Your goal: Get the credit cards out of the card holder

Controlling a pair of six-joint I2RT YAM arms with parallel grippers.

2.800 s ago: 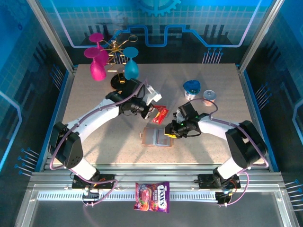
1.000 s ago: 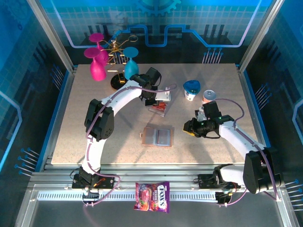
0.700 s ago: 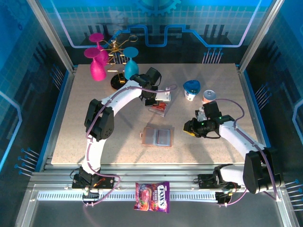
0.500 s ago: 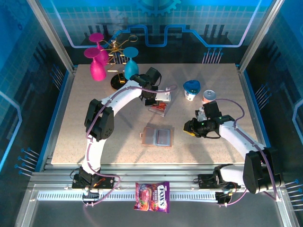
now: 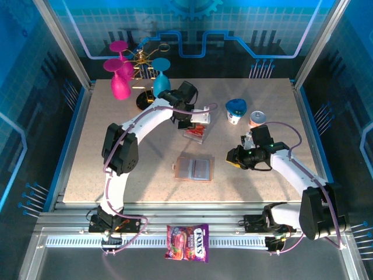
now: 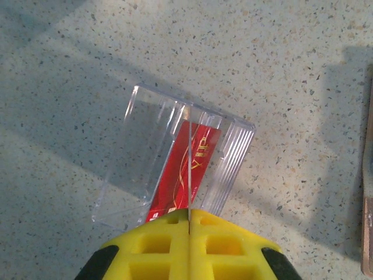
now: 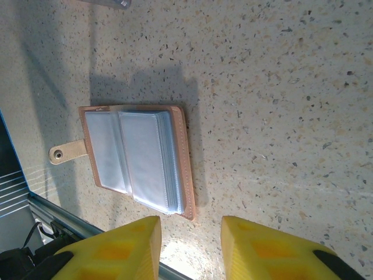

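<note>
The card holder (image 5: 194, 169) lies open and flat mid-table, brown-edged with grey-blue pockets (image 7: 140, 160). My right gripper (image 5: 233, 158) hovers to its right, open (image 7: 190, 228), nothing between the yellow fingers, apart from the holder. My left gripper (image 5: 195, 121) is further back, shut (image 6: 189, 219) on a thin credit card (image 6: 189, 151) seen edge-on. It hangs over a clear plastic box (image 6: 148, 146) on the table. A red credit card (image 6: 175, 181) lies slanted in that box, and red cards (image 5: 196, 133) show under the gripper in the top view.
Pink and teal glasses on a gold rack (image 5: 140, 70) stand at back left. A blue-lidded cup (image 5: 235, 109) and a grey-topped pinkish can stand behind my right arm. A candy packet (image 5: 187, 242) lies on the front rail.
Since the oldest frame, my left arm carried a red card from beside the holder back to the clear box, and my right gripper pulled off the holder to the right. Hardly any motion in the last second.
</note>
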